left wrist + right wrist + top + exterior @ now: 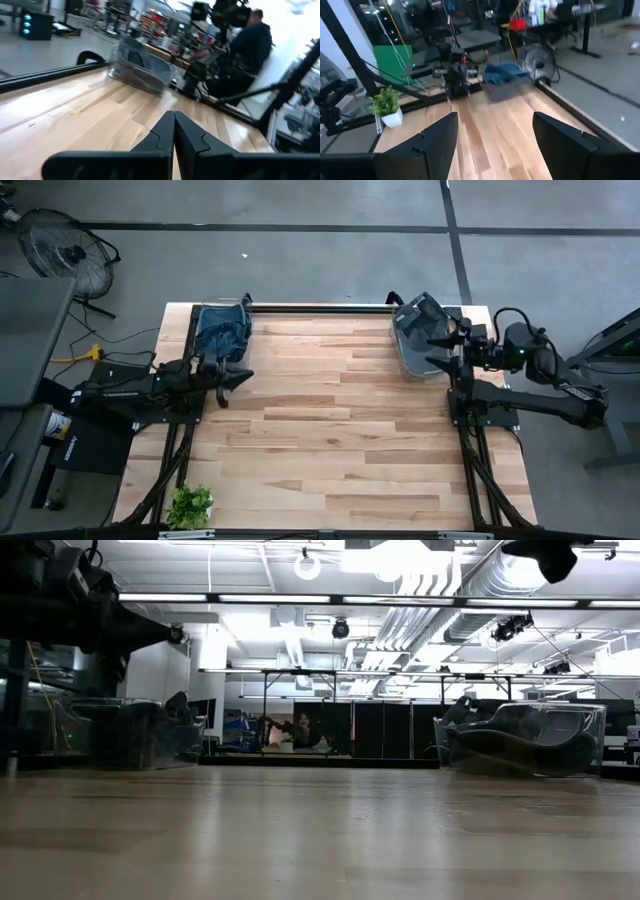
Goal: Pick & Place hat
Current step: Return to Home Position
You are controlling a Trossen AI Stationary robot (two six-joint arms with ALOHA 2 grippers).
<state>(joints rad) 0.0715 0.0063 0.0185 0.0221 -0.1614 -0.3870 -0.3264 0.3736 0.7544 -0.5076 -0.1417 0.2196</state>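
- My left gripper point(174, 120), fingers pressed together, holds nothing; blue caps point(222, 328) lie in the transparent bin point(501, 91) just beside them.
- My right gripper point(495, 120) gapes wide, empty.
- Best homing, I judge: draw back level, clear of bin walls.

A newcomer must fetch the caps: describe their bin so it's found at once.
On the wooden table, left arm's side, opposite end from the potted plant, stands a transparent bin. Only it holds blue caps; the right-side bin shows none.
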